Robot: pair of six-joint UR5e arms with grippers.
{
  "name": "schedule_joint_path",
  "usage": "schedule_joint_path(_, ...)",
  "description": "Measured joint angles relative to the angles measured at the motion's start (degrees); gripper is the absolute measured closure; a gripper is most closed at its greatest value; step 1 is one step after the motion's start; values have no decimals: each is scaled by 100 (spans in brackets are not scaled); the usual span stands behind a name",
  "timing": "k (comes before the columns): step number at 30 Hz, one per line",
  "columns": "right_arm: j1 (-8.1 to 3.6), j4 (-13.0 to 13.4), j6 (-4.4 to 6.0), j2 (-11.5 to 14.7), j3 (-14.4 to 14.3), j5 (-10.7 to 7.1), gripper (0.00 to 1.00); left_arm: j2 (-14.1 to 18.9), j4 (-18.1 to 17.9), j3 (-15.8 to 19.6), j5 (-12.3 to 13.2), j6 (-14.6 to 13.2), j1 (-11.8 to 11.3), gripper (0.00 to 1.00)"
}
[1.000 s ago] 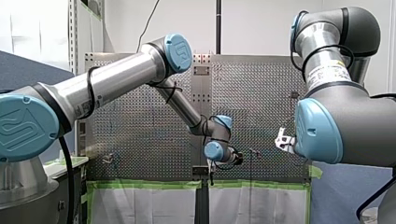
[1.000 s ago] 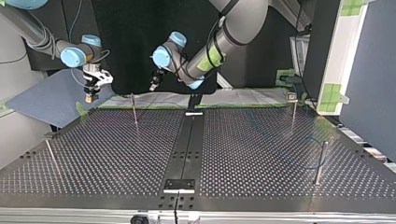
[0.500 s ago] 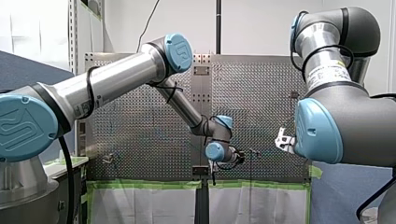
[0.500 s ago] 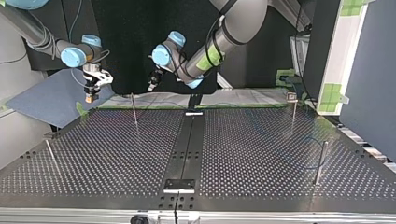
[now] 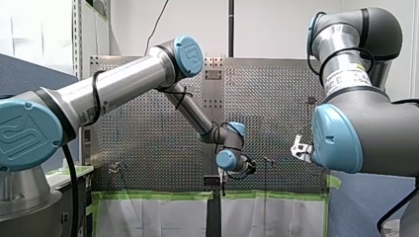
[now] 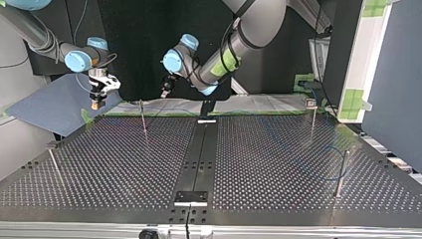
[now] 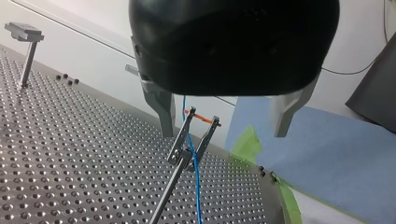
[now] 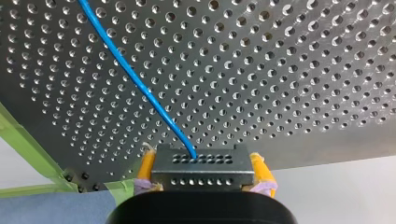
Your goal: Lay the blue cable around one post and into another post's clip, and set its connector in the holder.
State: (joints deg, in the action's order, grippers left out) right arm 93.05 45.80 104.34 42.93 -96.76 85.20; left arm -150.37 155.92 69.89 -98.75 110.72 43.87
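Table (image 6: 124, 169): perforated plate. The clip post (image 7: 180, 168) stands near its edge on the arms' side. All places below are referenced to this clip post.
Left gripper (image 7: 223, 133): metal fingers spread wide, holding nothing. It hangs just above the clip post. From its wrist camera the post's fork shows between the fingers, untouched.
Right gripper (image 6: 95, 104): yellow pads clamped on the connector's two ends. It hovers off the table edge, on the side of the clip post away from the plain post.
Plain post (image 6: 340, 172): well apart from the clip post, across the table. A faint blue loop appears to pass round it; contact not confirmed.
Connector (image 8: 201, 170): small grey block with rows of holes, carried in the right gripper and not yet set down.
Holder: not identified with confidence in these views.
Blue cable (image 8: 140, 88): leaves the connector's face and runs over the plate. In the left wrist view a strand passes between the clip post's two prongs, whose tips an orange band (image 7: 201, 116) spans. Full seating: cannot tell.
Handling (judgement): the cable is thin, light and limp. It will sag, follow any pull, and probably slip through a loose pinch. The connector is rigid with flat grip faces.
Where to hold (judgement): the connector body, as now, or the cable just beside the clip post for guiding.
Caution (judgement): no tugging. The cable-to-connector joint looks like the weak point, and tension could lift the strand out of the fork.
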Motion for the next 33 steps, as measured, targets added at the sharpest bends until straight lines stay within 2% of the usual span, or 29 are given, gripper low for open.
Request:
schedule_joint_path(7,2,0,0,-2,2,-3,100,2,83,26,-82,-49,-15,0)
schedule_joint_path(12,0,1,0,-4,3,-3,100,48,275,173,-325,-239,-66,0)
schedule_joint_path(16,3,1,0,-5,2,-7,100,221,314,378,-458,-450,-65,0)
schedule_joint_path(23,10,-13,0,-7,3,-22,100,584,11,750,-517,-587,-13,0)
schedule_joint_path(33,22,-35,0,-7,3,-29,100,1059,-460,1224,-544,-550,90,0)
